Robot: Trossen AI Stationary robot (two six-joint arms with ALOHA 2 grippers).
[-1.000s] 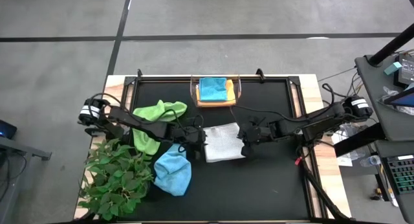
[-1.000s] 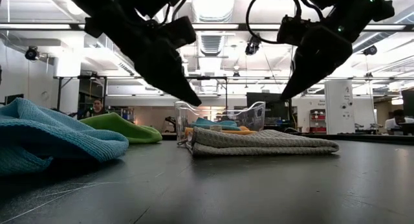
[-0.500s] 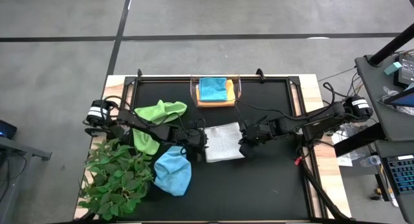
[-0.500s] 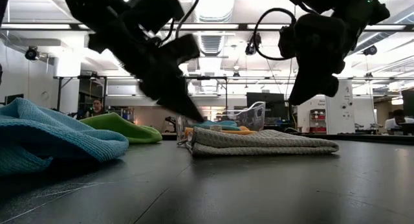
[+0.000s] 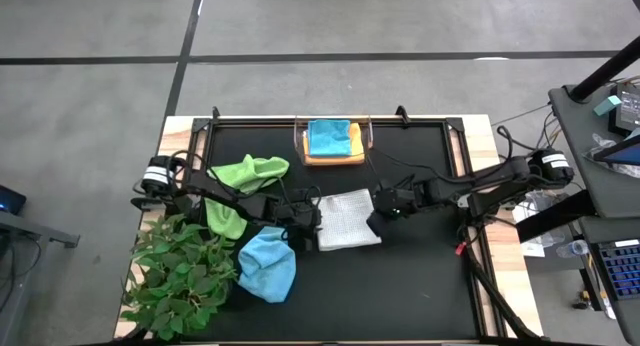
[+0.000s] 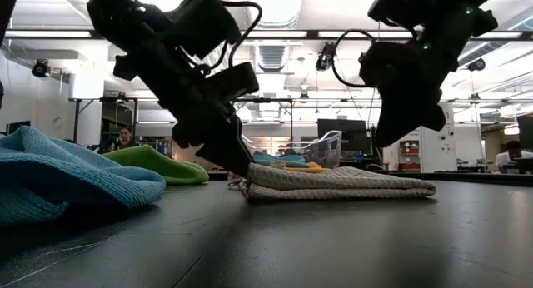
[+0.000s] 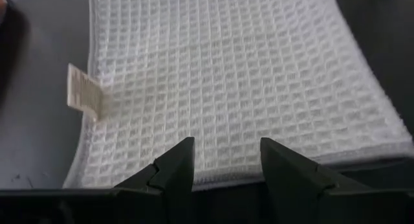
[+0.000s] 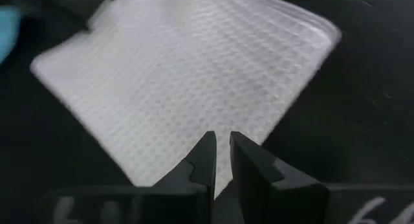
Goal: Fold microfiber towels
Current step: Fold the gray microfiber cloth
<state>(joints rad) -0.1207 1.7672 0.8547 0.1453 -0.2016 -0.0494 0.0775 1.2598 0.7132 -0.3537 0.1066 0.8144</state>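
The pale grey-white towel [image 5: 349, 220] lies folded flat on the black table; it also shows in the low view [image 6: 337, 183]. My left gripper [image 5: 311, 218] is open and low at the towel's left edge [image 7: 213, 175], with a finger to either side of a stretch of that edge. My right gripper [image 5: 378, 217] hangs above the towel's right edge [image 8: 194, 120], its fingers almost together and holding nothing. The lime green towel [image 5: 245, 185] and the light blue towel [image 5: 268, 265] lie crumpled at the left. The teal towel [image 5: 329, 137] lies on the yellow-orange one [image 5: 354, 144] in the bin. My left gripper's open fingers [image 6: 236, 163] come slanting down from the table's left to the towel's left edge [image 6: 250, 181]. I cannot tell whether they touch it. The towel lies flat on the table.
A clear plastic bin [image 5: 333, 156] stands at the far middle of the table. A leafy green plant [image 5: 178, 274] fills the near left corner. Bare black table [image 5: 400, 286] lies near and to the right of the folded towel.
My left gripper has gone down and a little toward the table's right, to the pale towel's left edge. My right gripper has turned and come down slightly above the towel's right edge. The towel has stayed where it was.
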